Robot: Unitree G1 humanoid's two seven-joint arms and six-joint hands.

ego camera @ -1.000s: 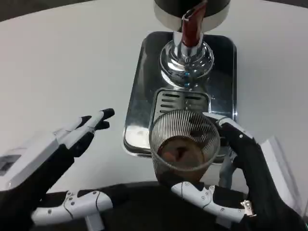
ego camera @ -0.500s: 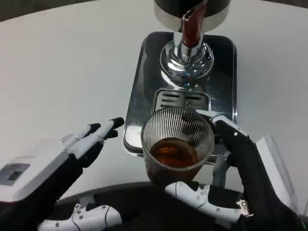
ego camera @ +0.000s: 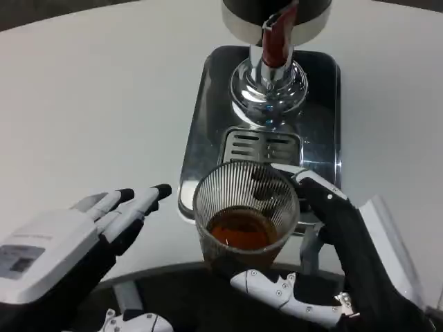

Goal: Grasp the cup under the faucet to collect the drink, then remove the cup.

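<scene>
A ribbed clear glass cup (ego camera: pixel 246 218) with brown drink in its bottom is gripped by my right hand (ego camera: pixel 332 263), fingers wrapped around its right side and thumb below it. The cup hangs over the front edge of the steel drip tray (ego camera: pixel 201 138), well short of the faucet (ego camera: pixel 277 38) with its red spout and chrome column at the tray's far end. My left hand (ego camera: pixel 83 235) floats to the left of the cup, fingers spread and pointing toward the tray, holding nothing.
The dispenser's dark body (ego camera: pixel 273 10) rises at the top of the picture. The slotted grate (ego camera: pixel 259 145) of the tray lies just beyond the cup. White table (ego camera: pixel 90 104) stretches to the left and right.
The cup in my right hand has moved toward me and slightly left, off the grate. My left hand has drifted a little toward me.
</scene>
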